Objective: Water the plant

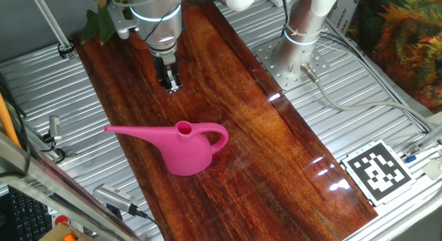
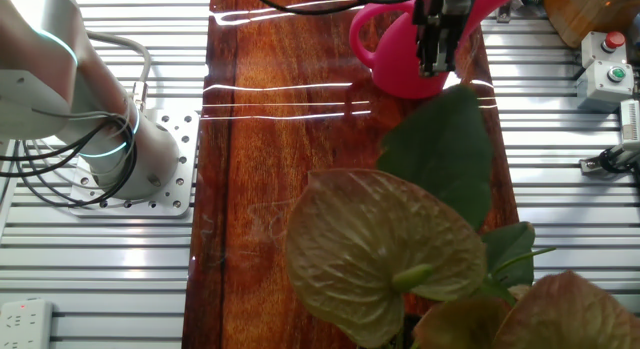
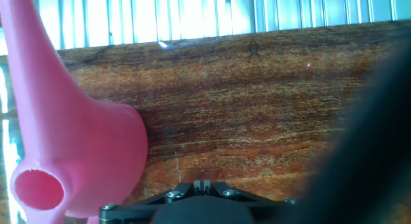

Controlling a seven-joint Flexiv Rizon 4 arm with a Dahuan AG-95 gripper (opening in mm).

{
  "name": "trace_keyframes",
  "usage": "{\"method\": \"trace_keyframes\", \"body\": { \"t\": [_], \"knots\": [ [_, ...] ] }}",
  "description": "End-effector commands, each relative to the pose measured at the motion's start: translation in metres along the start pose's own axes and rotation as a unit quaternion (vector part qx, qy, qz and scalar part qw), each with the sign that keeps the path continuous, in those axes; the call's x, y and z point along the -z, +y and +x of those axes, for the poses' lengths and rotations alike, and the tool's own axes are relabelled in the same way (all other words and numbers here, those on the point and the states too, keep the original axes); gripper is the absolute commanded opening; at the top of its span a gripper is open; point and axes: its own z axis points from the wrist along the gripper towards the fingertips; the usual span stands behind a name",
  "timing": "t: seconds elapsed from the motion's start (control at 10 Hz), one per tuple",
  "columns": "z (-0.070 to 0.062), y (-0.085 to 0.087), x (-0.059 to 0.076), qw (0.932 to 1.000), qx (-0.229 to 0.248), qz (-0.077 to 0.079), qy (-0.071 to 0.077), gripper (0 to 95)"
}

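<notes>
Hovering above the wooden board (image 1: 228, 123), gripper (image 1: 170, 83) looks shut and empty, well apart from pink watering can (image 1: 185, 150) w/ handle facing away. Risk: clipping the spout and tipping it. Plant (image 1: 99, 23) sits at the board's far end.

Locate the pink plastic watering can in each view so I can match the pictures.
One fixed view: the pink plastic watering can stands lower centre, spout pointing left.
The other fixed view: top centre-right, partly behind the gripper.
Hand view: left edge, spout rising to the top-left corner.
Shared landmark: the glossy brown wooden board it stands on.
</notes>
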Motion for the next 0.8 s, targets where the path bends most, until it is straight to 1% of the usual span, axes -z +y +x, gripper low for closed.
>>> {"method": "trace_keyframes", "body": {
  "t": [0.1, 0.4, 0.5, 0.6, 0.8],
  "knots": [
    [-0.0004, -0.0003, -0.0001, 0.9999, -0.014, 0.002, 0.004, 0.0],
    [-0.0002, -0.0007, 0.0, 0.9996, -0.028, 0.004, 0.008, 0.0],
    [-0.0002, -0.0007, 0.0, 0.9996, -0.028, 0.003, 0.007, 0.0],
    [-0.0002, -0.0008, 0.0001, 0.9997, -0.024, 0.002, 0.003, 0.0],
    [-0.0002, -0.0008, 0.0001, 0.9997, -0.024, 0.002, 0.003, 0.0]
  ]
}}
